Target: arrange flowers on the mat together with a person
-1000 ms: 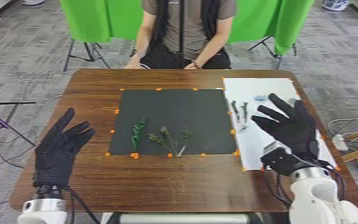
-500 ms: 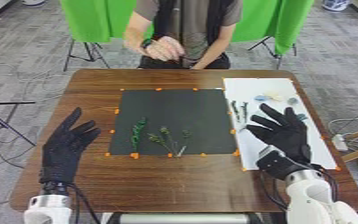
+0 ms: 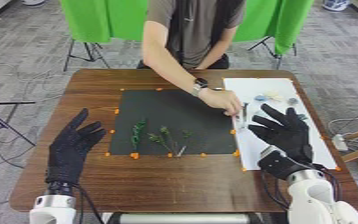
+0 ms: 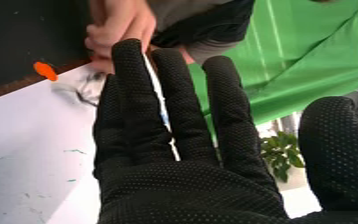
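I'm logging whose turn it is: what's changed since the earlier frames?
The person's hand has reached across the mat to the stems on the white sheet; whether it grips one is unclear. The robot's left hand drifted slightly right, its right hand slightly down. The mat's flowers stayed put.

Head view forward-down over table (image 3: 158,185), closer wrist view toward curtain (image 3: 284,22), paper (image 3: 248,85) shared

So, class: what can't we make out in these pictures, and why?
- Head view: whether the person's hand grips a stem, hidden by its own fingers.
- Head view: the person's head, cut off by the top edge.
- Right wrist view: the right hand's base, cut off by the edge.
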Controlling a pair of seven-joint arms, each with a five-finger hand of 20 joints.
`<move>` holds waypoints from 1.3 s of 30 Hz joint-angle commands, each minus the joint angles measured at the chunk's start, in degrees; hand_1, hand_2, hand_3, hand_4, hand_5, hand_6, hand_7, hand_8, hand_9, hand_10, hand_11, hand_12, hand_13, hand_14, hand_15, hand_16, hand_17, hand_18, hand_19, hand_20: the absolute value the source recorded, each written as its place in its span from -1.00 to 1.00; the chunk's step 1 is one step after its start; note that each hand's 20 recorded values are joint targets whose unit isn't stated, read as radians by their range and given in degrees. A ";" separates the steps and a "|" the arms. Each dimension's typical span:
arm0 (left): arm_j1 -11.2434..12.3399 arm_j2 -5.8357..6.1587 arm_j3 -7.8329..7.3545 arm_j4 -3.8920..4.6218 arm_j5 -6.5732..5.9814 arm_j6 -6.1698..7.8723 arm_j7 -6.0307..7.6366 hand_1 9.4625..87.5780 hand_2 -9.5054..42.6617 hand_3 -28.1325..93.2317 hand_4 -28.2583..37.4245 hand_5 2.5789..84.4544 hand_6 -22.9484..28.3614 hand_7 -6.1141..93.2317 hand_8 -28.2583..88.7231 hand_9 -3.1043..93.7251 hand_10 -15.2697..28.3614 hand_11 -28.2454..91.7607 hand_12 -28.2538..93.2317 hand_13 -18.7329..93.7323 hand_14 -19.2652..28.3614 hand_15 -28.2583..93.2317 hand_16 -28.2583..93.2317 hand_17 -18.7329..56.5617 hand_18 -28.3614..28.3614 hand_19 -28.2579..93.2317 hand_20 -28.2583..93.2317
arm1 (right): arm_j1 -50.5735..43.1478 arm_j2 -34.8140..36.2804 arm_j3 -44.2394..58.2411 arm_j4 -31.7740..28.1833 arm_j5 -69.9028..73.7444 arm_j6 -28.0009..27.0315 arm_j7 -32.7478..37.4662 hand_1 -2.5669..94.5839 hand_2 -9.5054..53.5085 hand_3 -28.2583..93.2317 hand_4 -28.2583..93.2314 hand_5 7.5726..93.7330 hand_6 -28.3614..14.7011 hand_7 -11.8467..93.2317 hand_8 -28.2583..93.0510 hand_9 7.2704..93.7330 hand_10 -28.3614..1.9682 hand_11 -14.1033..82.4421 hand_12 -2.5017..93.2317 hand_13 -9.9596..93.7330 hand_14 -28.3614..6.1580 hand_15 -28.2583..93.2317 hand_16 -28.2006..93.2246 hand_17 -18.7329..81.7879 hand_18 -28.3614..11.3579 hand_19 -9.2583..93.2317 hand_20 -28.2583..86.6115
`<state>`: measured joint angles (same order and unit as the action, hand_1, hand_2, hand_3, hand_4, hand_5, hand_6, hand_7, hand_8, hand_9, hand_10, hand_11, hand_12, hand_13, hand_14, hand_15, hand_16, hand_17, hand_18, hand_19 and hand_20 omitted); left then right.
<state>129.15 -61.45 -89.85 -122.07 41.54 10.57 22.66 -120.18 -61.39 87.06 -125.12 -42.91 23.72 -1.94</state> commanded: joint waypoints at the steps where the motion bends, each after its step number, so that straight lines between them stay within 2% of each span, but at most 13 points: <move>1: 0.97 0.01 0.39 0.08 -0.32 0.04 -0.36 -0.67 -0.31 0.71 -0.96 -0.23 0.18 -0.64 -0.67 -0.15 0.59 -0.06 -0.34 -0.13 0.87 0.34 -0.68 -0.60 0.90 0.57 -0.56 | -0.63 -0.01 0.29 0.12 0.71 0.66 0.01 -0.69 -0.09 0.65 -0.99 0.01 0.22 -0.49 -0.76 0.11 -0.32 -0.38 -0.66 0.03 -0.54 0.21 -0.37 -0.49 -0.59 0.21 -0.20; 2: 0.89 -0.31 0.18 0.01 -0.13 -0.19 -0.87 -0.67 -0.31 0.71 -0.96 -0.23 0.18 -0.64 -0.67 -0.15 0.59 -0.06 -0.34 -0.13 0.87 0.34 -0.68 -0.60 0.90 0.57 -0.56 | -0.56 -0.11 0.34 0.07 0.93 0.54 0.21 -0.69 -0.09 0.65 -0.99 0.01 0.23 -0.49 -0.76 0.11 -0.32 -0.38 -0.66 0.03 -0.54 0.21 -0.37 -0.49 -0.60 0.21 -0.20; 8: 0.60 0.20 0.29 -0.09 -0.03 -0.08 -0.32 -0.67 -0.31 0.70 -0.96 -0.22 0.19 -0.63 -0.67 -0.15 0.60 -0.06 -0.35 -0.13 0.87 0.35 -0.68 -0.59 0.90 0.57 -0.56 | 0.07 -0.55 0.18 0.12 1.39 0.64 0.10 -0.69 -0.08 0.65 -0.99 0.01 0.22 -0.49 -0.76 0.12 -0.32 -0.37 -0.66 0.03 -0.54 0.21 -0.37 -0.49 -0.62 0.22 -0.20; 11: 0.78 0.45 0.47 -0.01 -0.49 0.32 0.18 -0.67 -0.31 0.71 -0.96 -0.22 0.19 -0.63 -0.67 -0.15 0.60 -0.06 -0.35 -0.13 0.87 0.35 -0.69 -0.59 0.90 0.57 -0.56 | -0.06 -0.62 0.21 0.13 0.98 0.16 0.15 -0.69 -0.08 0.65 -0.99 0.02 0.22 -0.49 -0.76 0.12 -0.32 -0.37 -0.66 0.03 -0.54 0.22 -0.37 -0.48 -0.63 0.22 -0.20; 23: 0.29 0.11 0.53 0.18 -0.11 -0.32 -0.32 -0.67 -0.31 0.70 -0.96 -0.21 0.21 -0.62 -0.67 -0.15 0.60 -0.06 -0.35 -0.13 0.87 0.35 -0.69 -0.60 0.90 0.57 -0.56 | 0.74 -0.60 -0.30 0.18 -1.84 0.61 1.69 -0.65 -0.17 0.66 -0.98 0.02 0.24 -0.48 -0.76 0.12 -0.30 -0.36 -0.66 0.04 -0.52 0.22 -0.38 -0.48 -0.65 0.23 -0.21; 24: 0.22 0.45 0.82 0.18 -0.28 -0.14 0.12 -0.67 -0.31 0.70 -0.96 -0.21 0.21 -0.62 -0.67 -0.15 0.60 -0.06 -0.35 -0.13 0.87 0.35 -0.69 -0.60 0.90 0.57 -0.56 | 0.66 -0.46 -0.31 0.01 -1.98 0.87 1.69 -0.65 -0.18 0.67 -0.98 0.02 0.25 -0.48 -0.76 0.13 -0.30 -0.36 -0.66 0.04 -0.52 0.22 -0.38 -0.48 -0.65 0.23 -0.21; 29: 0.19 0.81 1.03 0.20 -0.61 0.25 0.61 -0.67 -0.31 0.71 -0.96 -0.21 0.21 -0.62 -0.67 -0.15 0.60 -0.06 -0.35 -0.13 0.87 0.35 -0.69 -0.59 0.90 0.57 -0.56 | 1.92 0.05 -1.03 -0.31 -7.24 4.35 4.52 -0.60 -0.24 0.69 -0.98 0.07 0.23 -0.43 -0.76 0.20 -0.36 -0.21 -0.62 0.10 -0.43 0.34 -0.37 -0.46 -0.67 0.26 -0.20; 31: 0.09 0.43 0.84 0.26 -0.37 -0.10 0.22 -0.67 -0.31 0.71 -0.96 -0.21 0.21 -0.62 -0.67 -0.15 0.60 -0.06 -0.35 -0.13 0.87 0.35 -0.69 -0.59 0.90 0.57 -0.56 | 2.32 0.64 -1.47 -0.50 -10.77 6.51 6.07 -0.57 -0.28 0.72 -0.98 0.08 0.23 -0.41 -0.77 0.21 -0.36 -0.14 -0.60 0.13 -0.40 0.39 -0.37 -0.44 -0.68 0.29 -0.19; 32: 0.32 0.45 0.88 0.18 -0.33 -0.04 0.17 -0.67 -0.31 0.71 -0.96 -0.21 0.21 -0.62 -0.67 -0.15 0.60 -0.06 -0.35 -0.13 0.87 0.35 -0.69 -0.59 0.90 0.57 -0.55 | -4.19 -0.26 3.27 -1.00 -10.46 2.90 3.33 -0.55 -0.33 0.75 -0.98 0.08 0.25 -0.40 -0.77 0.21 -0.35 -0.06 -0.58 0.15 -0.37 0.43 -0.37 -0.43 -0.70 0.32 -0.18; 33: 0.40 0.45 0.86 0.23 -0.27 -0.22 0.24 -0.67 -0.31 0.71 -0.96 -0.21 0.21 -0.62 -0.67 -0.15 0.60 -0.06 -0.35 -0.13 0.87 0.35 -0.69 -0.59 0.90 0.57 -0.55 | -5.61 -0.25 4.34 -1.12 -11.88 3.12 3.48 -0.53 -0.36 0.75 -0.98 0.07 0.26 -0.39 -0.78 0.21 -0.35 -0.02 -0.58 0.16 -0.36 0.45 -0.37 -0.42 -0.72 0.34 -0.17; 36: -0.16 1.18 1.19 0.51 -0.98 -0.47 0.66 -0.67 -0.31 0.71 -0.95 -0.21 0.21 -0.62 -0.67 -0.15 0.60 -0.06 -0.35 -0.13 0.87 0.35 -0.69 -0.59 0.90 0.57 -0.55 | -3.04 2.67 2.04 -0.99 -21.73 10.00 8.64 -0.45 -0.47 0.76 -0.98 0.03 0.33 -0.37 -0.78 0.20 -0.31 0.07 -0.56 0.20 -0.30 0.51 -0.37 -0.37 -0.72 0.39 -0.16; 37: -0.07 1.28 1.16 0.37 -0.75 -0.05 0.89 -0.67 -0.31 0.71 -0.95 -0.21 0.21 -0.62 -0.67 -0.15 0.60 -0.06 -0.35 -0.13 0.87 0.35 -0.69 -0.59 0.90 0.57 -0.55 | -0.28 4.24 -0.41 -0.54 -27.06 13.81 12.36 -0.43 -0.50 0.77 -0.98 0.02 0.37 -0.37 -0.79 0.20 -0.29 0.09 -0.56 0.22 -0.28 0.53 -0.37 -0.36 -0.72 0.39 -0.16; 39: 0.37 1.16 0.99 0.15 -0.81 0.25 0.82 -0.67 -0.31 0.71 -0.95 -0.21 0.21 -0.62 -0.67 -0.15 0.60 -0.06 -0.35 -0.13 0.87 0.35 -0.69 -0.59 0.90 0.57 -0.55 | 5.00 5.58 -3.54 0.27 -38.28 16.59 23.68 -0.39 -0.55 0.77 -0.98 0.00 0.42 -0.37 -0.79 0.19 -0.24 0.11 -0.56 0.23 -0.23 0.55 -0.36 -0.34 -0.74 0.41 -0.16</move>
<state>129.02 -60.68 -89.01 -122.06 41.29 10.56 23.16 -118.71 -61.38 87.82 -125.50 -58.46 29.38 4.38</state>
